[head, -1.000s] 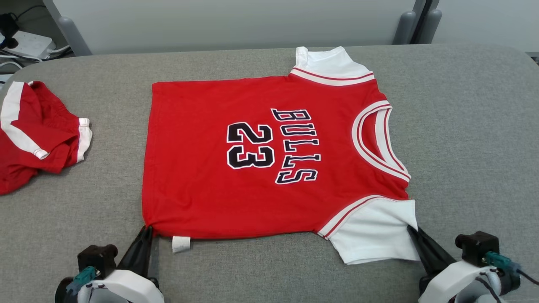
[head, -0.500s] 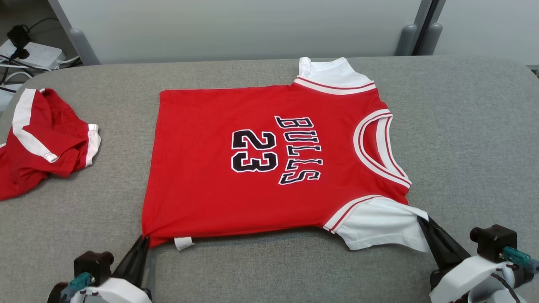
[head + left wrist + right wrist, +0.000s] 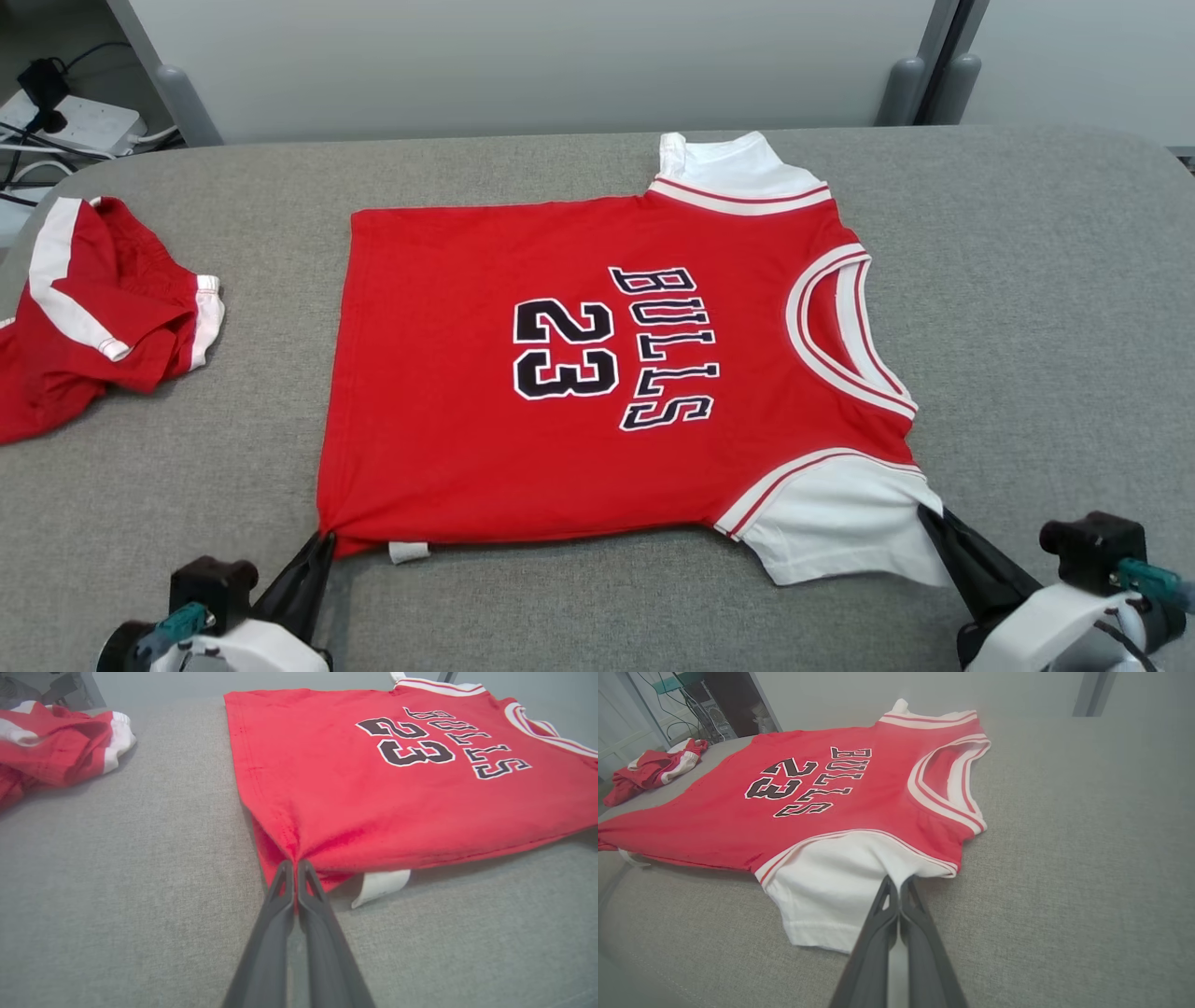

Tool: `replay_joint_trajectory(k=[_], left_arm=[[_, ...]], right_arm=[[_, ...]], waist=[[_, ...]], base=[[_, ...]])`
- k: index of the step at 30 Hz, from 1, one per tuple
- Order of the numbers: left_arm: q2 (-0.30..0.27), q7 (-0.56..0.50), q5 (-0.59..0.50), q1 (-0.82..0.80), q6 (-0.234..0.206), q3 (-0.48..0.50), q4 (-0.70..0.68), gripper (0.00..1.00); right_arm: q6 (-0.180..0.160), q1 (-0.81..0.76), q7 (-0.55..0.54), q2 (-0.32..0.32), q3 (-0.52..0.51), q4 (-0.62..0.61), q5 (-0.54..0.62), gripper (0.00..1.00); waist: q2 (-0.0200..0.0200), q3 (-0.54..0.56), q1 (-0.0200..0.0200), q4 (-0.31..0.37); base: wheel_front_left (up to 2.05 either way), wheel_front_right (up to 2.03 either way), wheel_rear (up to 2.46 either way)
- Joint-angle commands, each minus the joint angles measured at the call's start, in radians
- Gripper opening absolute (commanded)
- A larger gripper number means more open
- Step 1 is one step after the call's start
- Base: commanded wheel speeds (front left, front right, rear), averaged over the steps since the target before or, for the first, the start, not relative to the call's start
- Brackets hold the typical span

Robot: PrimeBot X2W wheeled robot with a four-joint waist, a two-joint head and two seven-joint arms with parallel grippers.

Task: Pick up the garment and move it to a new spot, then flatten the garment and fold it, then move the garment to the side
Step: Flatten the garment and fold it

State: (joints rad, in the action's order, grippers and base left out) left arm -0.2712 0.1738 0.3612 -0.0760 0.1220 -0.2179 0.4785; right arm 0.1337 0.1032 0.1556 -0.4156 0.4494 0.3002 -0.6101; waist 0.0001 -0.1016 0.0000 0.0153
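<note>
A red jersey (image 3: 579,373) lies spread flat, print up, on a grey cushion (image 3: 1027,308). The left gripper (image 3: 322,537), fingers closed, pinches the jersey's near hem corner. The right gripper (image 3: 924,511), also closed, pinches the edge of the near white sleeve. A crumpled red garment (image 3: 93,308) lies well apart on the cushion's left side.

Bright, even, diffuse light. A thin soft shadow hugs the garment (image 3: 373,788) along its near edge. Both wrist views bow outward and go hazy beyond the garment's far side.
</note>
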Motion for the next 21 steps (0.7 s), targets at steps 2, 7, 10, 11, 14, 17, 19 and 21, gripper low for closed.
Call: replay_joint_trajectory(k=[2, 7, 10, 11, 14, 17, 19, 21], left_arm=[[-0.053, -0.036, 0.007, -0.083, -0.002, 0.022, -0.064, 0.0], [-0.093, -0.099, 0.018, -0.167, 0.004, -0.01, -0.115, 0.0], [-0.117, -0.147, 0.027, -0.234, 0.006, -0.029, -0.116, 0.0], [-0.124, -0.161, 0.029, -0.254, 0.007, -0.036, -0.109, 0.0], [-0.132, -0.199, 0.043, -0.311, 0.007, -0.054, -0.069, 0.0], [-0.131, -0.223, 0.056, -0.362, 0.008, -0.072, -0.014, 0.0], [-0.132, -0.222, 0.061, -0.394, 0.008, -0.085, 0.027, 0.0], [-0.129, -0.208, 0.071, -0.423, 0.008, -0.093, 0.063, 0.0]], right_arm=[[-0.003, 0.068, -0.016, -0.025, 0.008, -0.036, -0.002, 0.0], [-0.003, 0.164, -0.033, -0.024, 0.0, -0.024, 0.013, 0.0], [-0.003, 0.239, -0.044, -0.017, -0.013, 0.016, 0.024, 0.0], [-0.003, 0.261, -0.047, -0.008, -0.022, 0.035, 0.021, 0.0], [-0.003, 0.322, -0.056, 0.004, -0.026, 0.091, 0.032, 0.0], [-0.003, 0.375, -0.062, 0.015, -0.011, 0.15, 0.036, 0.0], [-0.003, 0.409, -0.053, 0.025, -0.003, 0.187, 0.04, 0.0], [-0.003, 0.44, -0.045, 0.034, 0.007, 0.225, 0.05, 0.0]], waist=[[-0.0001, -0.013, 0.0, -0.001], [-0.0001, -0.035, 0.0, -0.007], [-0.0001, -0.049, 0.0, -0.011], [-0.0001, -0.055, 0.0, -0.011], [-0.0001, -0.074, 0.0, -0.014], [-0.0001, -0.095, 0.0, -0.014], [-0.0001, -0.109, 0.0, -0.011], [-0.0001, -0.123, 0.0, -0.009]], base=[[0.0, 0.0, 0.0], [0.0, 0.0, 0.0], [0.0, 0.0, 0.0], [0.0, 0.0, 0.0], [0.0, 0.0, 0.0], [0.0, 0.0, 0.0], [0.0, 0.0, 0.0], [0.0, 0.0, 0.0]])
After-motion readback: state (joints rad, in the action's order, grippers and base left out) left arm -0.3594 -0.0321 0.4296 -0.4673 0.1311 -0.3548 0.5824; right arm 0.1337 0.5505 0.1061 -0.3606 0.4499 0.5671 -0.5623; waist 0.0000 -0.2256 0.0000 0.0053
